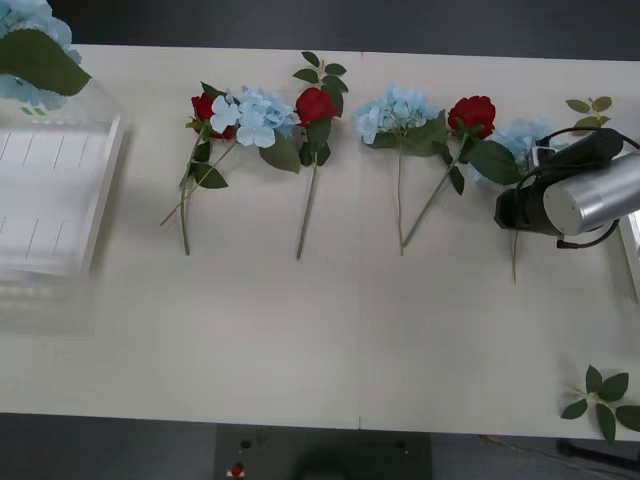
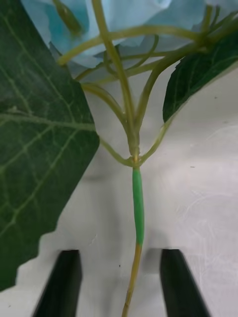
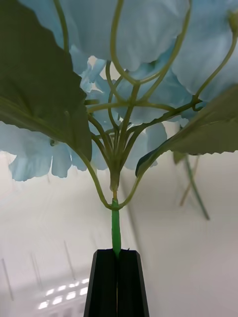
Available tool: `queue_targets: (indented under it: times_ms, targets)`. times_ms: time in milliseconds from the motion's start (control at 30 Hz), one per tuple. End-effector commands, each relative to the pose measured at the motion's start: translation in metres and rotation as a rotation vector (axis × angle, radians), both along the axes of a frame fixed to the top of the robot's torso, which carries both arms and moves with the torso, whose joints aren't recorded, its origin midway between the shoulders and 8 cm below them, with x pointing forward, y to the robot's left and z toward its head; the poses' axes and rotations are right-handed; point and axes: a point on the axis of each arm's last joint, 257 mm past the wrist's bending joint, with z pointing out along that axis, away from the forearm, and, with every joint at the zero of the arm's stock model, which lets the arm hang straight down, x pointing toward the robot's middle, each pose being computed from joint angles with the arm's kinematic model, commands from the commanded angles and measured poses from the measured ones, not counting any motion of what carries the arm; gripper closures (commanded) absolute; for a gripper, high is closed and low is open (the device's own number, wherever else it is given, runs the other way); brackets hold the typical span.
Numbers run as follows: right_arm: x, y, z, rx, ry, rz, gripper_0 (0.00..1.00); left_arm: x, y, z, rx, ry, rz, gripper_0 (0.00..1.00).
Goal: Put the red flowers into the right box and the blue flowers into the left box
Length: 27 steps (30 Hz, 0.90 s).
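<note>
My left gripper (image 3: 117,283) is shut on the green stem of a blue flower (image 3: 134,74), which hangs over the far end of the left box (image 1: 60,190) and shows in the front view's corner as a blue flower (image 1: 28,45). My right gripper (image 2: 121,282) is open and low over the table, one black finger on each side of the stem (image 2: 137,208) of the rightmost blue flower (image 1: 522,138). Three red flowers (image 1: 205,108) (image 1: 316,104) (image 1: 472,114) and two more blue flowers (image 1: 255,115) (image 1: 395,110) lie in a row. The right box (image 1: 632,250) shows as a thin rim.
Loose green leaf sprigs lie at the front right corner (image 1: 603,395), the far right (image 1: 590,105) and behind the middle rose (image 1: 322,70). The right arm (image 1: 585,195) reaches in from the right. The table's front edge runs along the bottom.
</note>
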Motion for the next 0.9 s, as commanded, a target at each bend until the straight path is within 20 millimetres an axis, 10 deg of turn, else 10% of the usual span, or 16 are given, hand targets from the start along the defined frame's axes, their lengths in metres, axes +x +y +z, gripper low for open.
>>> queue_targets:
  times_ms: [33, 400, 600, 900]
  targets:
    - [0.003, 0.002, 0.005, 0.024, -0.007, -0.017, 1.00, 0.015, 0.025, 0.012, 0.122, -0.108, -0.001, 1.00]
    - [0.015, 0.006, 0.025, 0.033, -0.044, 0.002, 1.00, 0.052, 0.039, -0.010, 0.101, -0.299, 0.077, 1.00]
    - [0.007, -0.001, 0.106, 0.084, -0.007, 0.005, 1.00, 0.057, 0.044, -0.010, 0.111, -0.322, 0.090, 1.00]
    - [-0.062, -0.035, 0.231, 0.013, 0.099, 0.125, 1.00, 0.057, 0.044, -0.004, 0.120, -0.328, 0.080, 1.00]
